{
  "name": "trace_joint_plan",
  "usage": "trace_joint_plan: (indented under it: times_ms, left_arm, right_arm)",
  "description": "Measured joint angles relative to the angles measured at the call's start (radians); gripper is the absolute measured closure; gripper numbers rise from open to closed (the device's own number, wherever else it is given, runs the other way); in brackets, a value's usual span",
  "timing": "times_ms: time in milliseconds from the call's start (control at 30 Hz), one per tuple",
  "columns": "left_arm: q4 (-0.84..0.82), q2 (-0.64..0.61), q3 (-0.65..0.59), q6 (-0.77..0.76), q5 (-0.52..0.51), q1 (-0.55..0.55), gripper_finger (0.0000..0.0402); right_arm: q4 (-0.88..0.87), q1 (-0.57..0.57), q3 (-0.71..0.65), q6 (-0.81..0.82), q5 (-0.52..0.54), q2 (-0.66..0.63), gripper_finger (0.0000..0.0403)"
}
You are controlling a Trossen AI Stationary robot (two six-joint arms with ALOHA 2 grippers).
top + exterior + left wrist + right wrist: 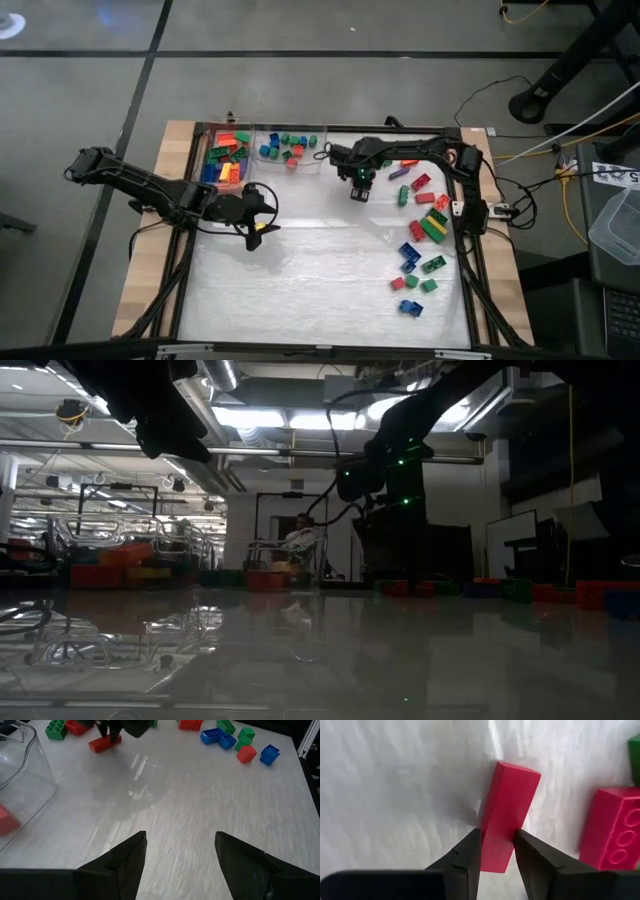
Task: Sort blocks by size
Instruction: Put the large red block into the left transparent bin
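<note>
While your right gripper (pixel 497 851) pinches a long red block (pixel 507 815) low over the mat near the back bins, fingers closed on its sides, your left gripper (pixel 180 850) hovers w/ fingers apart over bare mat (pixel 320 260) by the left tray (pixel 224 160). Loose blocks (pixel 420 235) lie along the right side; sorted ones fill the trays. No readable brand seen.

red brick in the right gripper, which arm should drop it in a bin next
Right. The right gripper is shut on the red brick, near the two clear bins at the table's far edge. The left gripper is open and empty, by the near bin corner.
</note>
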Motion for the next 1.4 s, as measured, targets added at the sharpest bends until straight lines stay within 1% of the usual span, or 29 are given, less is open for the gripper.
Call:
trace_joint_plan:
  times_ms: [133,233,400,667,733,800,900,967,1033,1167,1200,1400]
  left_arm:
    - [0.0,0.0,0.0,0.0,0.0,0.0,0.0179]
    - [0.001,0.0,0.0,0.0,0.0,0.0,0.0179]
    - [0.0,0.0,0.0,0.0,0.0,0.0,0.0179]
    - [0.001,0.0,0.0,0.0,-0.001,0.0,0.0179]
    - [0.0,0.0,0.0,0.0,-0.001,0.0,0.0179]
    - [0.001,0.0,0.0,0.0,-0.001,0.0,0.0179]
    - [0.0,0.0,0.0,-0.004,-0.001,0.0,0.0179]
    - [0.0,0.0,0.0,-0.004,-0.001,0.0,0.0179]
    - [0.0,0.0,0.0,-0.003,-0.001,0.0,0.0179]
    - [0.0,-0.002,0.0,-0.001,-0.001,0.0,0.0179]
    - [-0.001,-0.004,0.0,0.0,-0.001,0.0,0.0179]
    - [0.0,-0.061,0.0,0.032,-0.001,0.0,0.0179]
  right_arm:
    - [0.008,0.035,-0.003,0.032,0.154,0.004,0.0286]
    - [0.02,0.046,-0.005,0.029,0.2,0.006,0.0283]
    - [0.022,0.043,-0.004,0.072,0.197,0.006,0.0258]
    - [0.022,0.042,-0.004,0.076,0.189,0.007,0.0179]
    - [0.021,0.033,-0.004,0.074,0.177,0.006,0.0171]
    - [0.022,0.023,-0.003,0.074,0.137,0.006,0.0169]
    - [0.026,-0.002,-0.003,0.074,0.068,0.005,0.0186]
    - [0.029,-0.014,-0.003,0.074,0.045,0.005,0.0212]
    - [0.03,-0.027,-0.003,0.074,0.023,0.004,0.0247]
    - [0.035,-0.037,-0.003,0.07,-0.031,0.004,0.0334]
    - [0.038,-0.037,-0.003,0.067,-0.051,0.003,0.0349]
    - [0.062,-0.012,0.041,0.059,-0.184,0.006,0.0349]
